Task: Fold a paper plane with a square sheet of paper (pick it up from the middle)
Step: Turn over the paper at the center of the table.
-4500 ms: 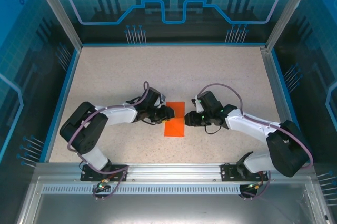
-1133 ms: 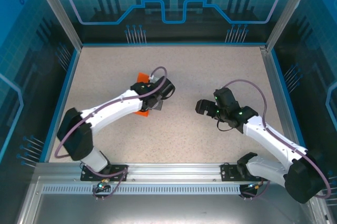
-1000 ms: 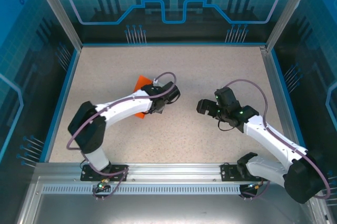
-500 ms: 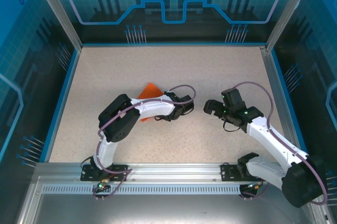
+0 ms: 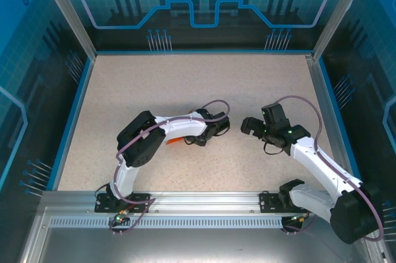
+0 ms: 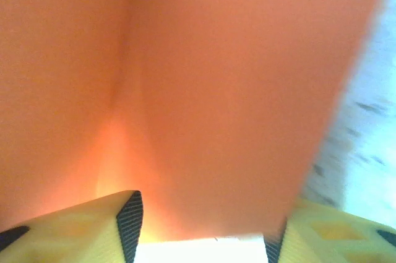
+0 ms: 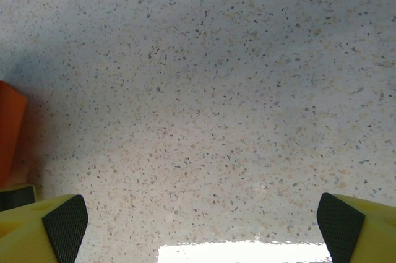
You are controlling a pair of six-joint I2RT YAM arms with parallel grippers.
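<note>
The orange sheet of paper [image 6: 216, 90] hangs close in front of the left wrist camera, with a soft lengthwise crease. My left gripper [image 6: 201, 213] has its jaws apart, and the paper's near edge lies between the two pads. From above, a small orange sliver of the paper [image 5: 175, 141] peeks out under the left forearm, left of the left gripper [image 5: 207, 132]. The arm hides the paper's outline, so I cannot tell whether it is a paper plane. My right gripper [image 5: 247, 128] stands open over bare table, facing the left one. An orange corner [image 7: 9, 130] sits at its view's left edge.
The speckled beige table [image 5: 204, 83] is ringed by a blue rim and clear enclosure walls [image 5: 68, 108]. The left arm is curled tightly near the table's middle, with its cable looping above the wrist [image 5: 213, 105]. An aluminium rail [image 5: 204, 204] runs along the near edge.
The left arm turned its wrist near the centre with the paper, which is now mostly under the forearm. Its jaws went from partly open to wider apart. The right gripper moved right and rose.
</note>
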